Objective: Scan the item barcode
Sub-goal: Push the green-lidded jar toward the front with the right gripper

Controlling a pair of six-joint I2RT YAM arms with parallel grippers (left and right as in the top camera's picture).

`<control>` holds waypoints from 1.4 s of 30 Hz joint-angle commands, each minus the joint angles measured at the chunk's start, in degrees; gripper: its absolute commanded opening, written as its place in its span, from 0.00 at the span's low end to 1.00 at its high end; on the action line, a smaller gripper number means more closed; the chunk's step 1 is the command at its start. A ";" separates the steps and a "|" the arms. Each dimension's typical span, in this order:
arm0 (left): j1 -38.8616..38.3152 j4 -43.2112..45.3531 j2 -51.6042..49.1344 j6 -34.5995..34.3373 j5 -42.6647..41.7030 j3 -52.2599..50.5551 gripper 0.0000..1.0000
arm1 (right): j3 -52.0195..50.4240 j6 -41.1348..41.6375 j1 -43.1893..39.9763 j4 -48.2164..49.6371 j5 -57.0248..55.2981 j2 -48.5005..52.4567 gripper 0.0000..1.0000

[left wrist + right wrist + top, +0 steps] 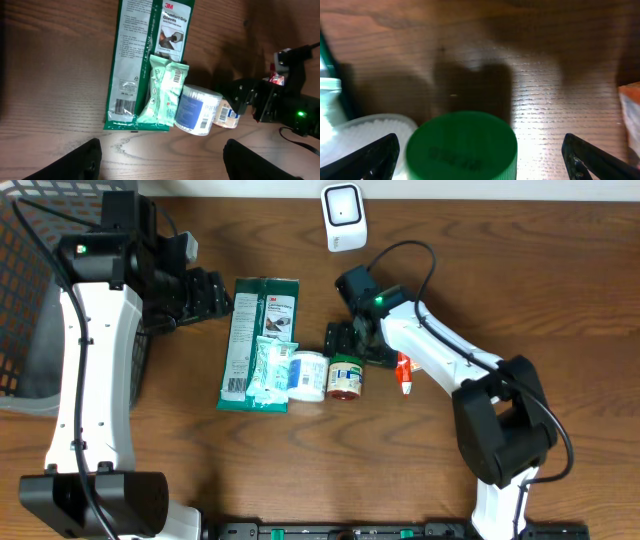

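Item: small green-lidded jar point(462, 145), lying lid-first toward your nearer right end effector point(480, 155), centred ahead between its wide-open, empty fingers point(370, 157).

You'll find the capped jar point(462, 145) just ahead of your right claw point(355, 350), tub point(370, 135) touching its left, tube point(630, 115) right.

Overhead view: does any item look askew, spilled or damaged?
Nothing looks spilled or damaged. The mint packet lies partly on top of the green glove pack, and the white jar and the green-lidded jar lie on their sides.
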State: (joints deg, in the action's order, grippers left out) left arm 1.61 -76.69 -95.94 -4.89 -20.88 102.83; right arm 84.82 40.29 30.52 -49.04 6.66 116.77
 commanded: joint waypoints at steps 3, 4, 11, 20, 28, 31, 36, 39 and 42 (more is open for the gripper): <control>-0.09 -0.17 -0.44 -0.20 -0.50 -0.28 0.78 | -0.11 -0.33 -0.09 -0.02 -0.37 -0.04 0.68; -0.09 -0.17 -0.44 -0.17 -0.50 -0.28 0.78 | -0.07 -1.07 -0.31 -0.04 -0.37 -0.37 0.57; -0.09 -0.13 -0.44 -0.17 -0.48 -0.28 0.78 | -0.07 -5.22 -3.04 -0.70 -0.50 -5.88 0.43; -0.09 0.07 -0.44 -0.17 -0.48 -0.28 0.78 | -0.09 -8.37 -4.46 -5.88 -1.14 -10.38 0.98; -0.09 1.09 -0.94 -1.16 -0.55 -0.28 0.78 | 0.31 -15.76 -5.05 -8.02 0.50 -10.80 0.96; -0.09 0.59 -1.16 -1.46 -0.55 -0.28 0.76 | 0.96 -18.73 -5.95 -8.41 1.97 -12.04 0.96; -0.09 0.02 -1.16 -1.46 -0.52 -0.31 0.77 | 1.60 -22.73 -7.76 -9.55 3.08 -15.32 0.99; -0.09 0.07 -1.16 -1.46 -0.52 -0.31 0.77 | 1.60 -23.71 -8.44 -10.36 3.10 -17.42 0.99; -0.09 0.07 -1.16 -1.46 -0.52 -0.31 0.77 | 1.60 -24.94 -8.44 -11.37 3.76 -18.80 0.99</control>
State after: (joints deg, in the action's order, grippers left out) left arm 1.61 -76.42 -96.66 -6.02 -20.91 102.83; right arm 85.14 18.70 22.11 -59.55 9.08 100.36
